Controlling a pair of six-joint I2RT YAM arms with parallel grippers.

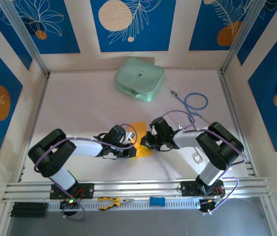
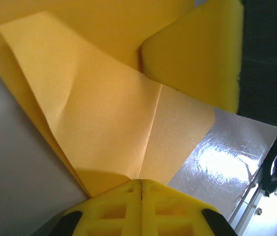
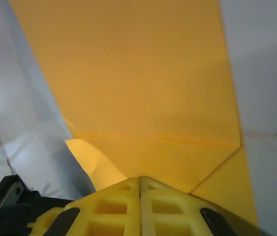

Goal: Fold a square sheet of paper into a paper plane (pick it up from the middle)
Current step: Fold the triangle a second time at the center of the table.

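While the square sheet of paper (image 1: 142,143) lies at the middle of the bench (image 1: 79,108) with corner flaps folded in, the left gripper (image 2: 141,182) and the right gripper (image 3: 140,179) both have jaws pressed together, tips on it. It is an early fold, I judge; next, the crease needs firm pressing without sliding the sheet.

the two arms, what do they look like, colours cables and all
The left arm and right arm match: blocky black joints, white links, purple cables looping alongside. The left gripper and right gripper have bright yellow fingers with square moulded recesses.
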